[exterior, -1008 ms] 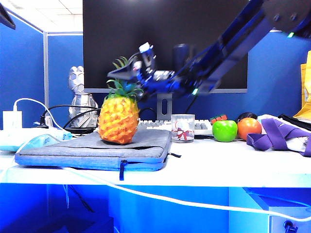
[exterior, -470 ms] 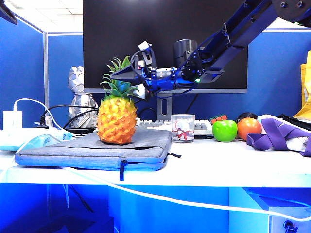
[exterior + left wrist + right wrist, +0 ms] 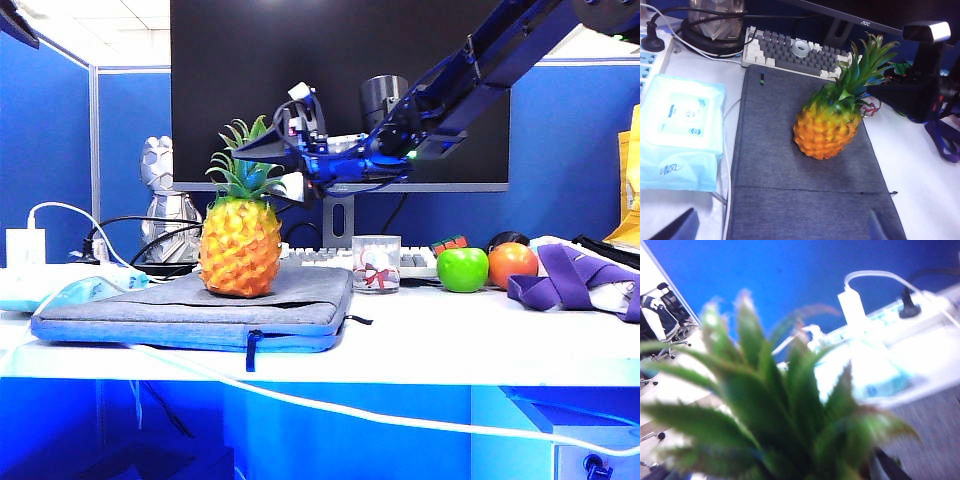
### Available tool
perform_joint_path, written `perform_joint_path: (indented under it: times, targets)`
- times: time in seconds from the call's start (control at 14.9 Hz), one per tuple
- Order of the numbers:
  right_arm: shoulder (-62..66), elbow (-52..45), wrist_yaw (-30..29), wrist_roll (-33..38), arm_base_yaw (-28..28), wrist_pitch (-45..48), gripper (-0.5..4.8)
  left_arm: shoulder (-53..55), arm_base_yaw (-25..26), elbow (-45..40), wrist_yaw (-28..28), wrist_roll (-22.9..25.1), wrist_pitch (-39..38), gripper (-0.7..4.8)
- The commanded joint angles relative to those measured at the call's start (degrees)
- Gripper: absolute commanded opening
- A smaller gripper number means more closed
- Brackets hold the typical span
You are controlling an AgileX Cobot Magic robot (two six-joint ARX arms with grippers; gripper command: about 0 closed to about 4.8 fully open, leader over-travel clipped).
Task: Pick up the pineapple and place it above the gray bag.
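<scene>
The orange-yellow pineapple (image 3: 240,247) stands upright on the flat gray bag (image 3: 150,318), toward the bag's far right part (image 3: 790,200). My right gripper (image 3: 264,168) reaches in level from the right and is open. One dark finger sits across the green crown (image 3: 243,165) and a white one beside it. In the right wrist view the blurred crown leaves (image 3: 785,415) fill the space between the fingers. My left gripper (image 3: 780,230) hovers open over the bag's near edge, well short of the pineapple (image 3: 829,130).
A glass cup (image 3: 377,263), a green apple (image 3: 462,269), an orange fruit (image 3: 513,263) and a purple strap bundle (image 3: 570,280) stand right of the bag. A keyboard (image 3: 795,52) and monitor lie behind it. A wipes pack (image 3: 682,130) lies to its left. A white cable (image 3: 400,418) crosses the table's front.
My right gripper, blurred low at the crown a second ago, has steadied. The pineapple has settled slightly leftward and now stands still on the bag.
</scene>
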Motion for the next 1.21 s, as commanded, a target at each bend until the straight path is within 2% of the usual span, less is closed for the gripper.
perform_joint_path:
  times: [0.07, 0.2, 0.4, 0.67, 0.81, 0.94, 1.01, 1.14, 1.21]
  targets:
    - [-2.45, 0.17, -4.02, -1.11, -1.11, -3.63, 4.79, -0.22, -0.04, 0.0, 0.72, -0.02, 1.01, 4.79]
    - [-2.99, 0.17, -6.27, -0.94, -2.19, -7.72, 4.79, -0.22, -0.04, 0.0, 1.77, -1.18, 1.81, 4.79]
    - [-4.42, 0.17, -6.56, -5.92, -3.5, -15.39, 4.79, -0.26, -0.04, 0.04, 1.92, -1.22, 2.03, 4.79]
    - [-7.72, 0.17, -2.47, -11.41, -4.79, -20.37, 4.79, -0.28, -0.02, 0.07, 1.9, -1.16, 2.25, 4.79]
    - [-9.84, 0.17, 0.2, -17.88, -5.95, -29.44, 4.79, -0.33, -0.02, 0.09, 1.92, -0.98, 2.38, 4.79]
    - [-14.82, 0.17, 5.22, -32.02, -7.82, -46.4, 4.79, -1.29, 0.02, 0.11, 2.95, 0.26, 3.21, 4.79]
    - [-18.34, 0.17, 6.56, -35.36, -8.52, -53.02, 4.79, -2.45, 0.02, 0.22, 2.71, 0.46, 4.02, 4.79]
    - [-24.57, 0.17, 4.02, -35.43, -9.11, -56.39, 4.79, -3.85, 0.07, 2.08, 1.27, 1.42, 3.98, 4.79]
    - [-30.03, 0.17, 5.05, -35.3, -9.11, -56.24, 4.79, -4.59, 0.09, 4.48, 1.22, 4.79, 2.47, 4.79]
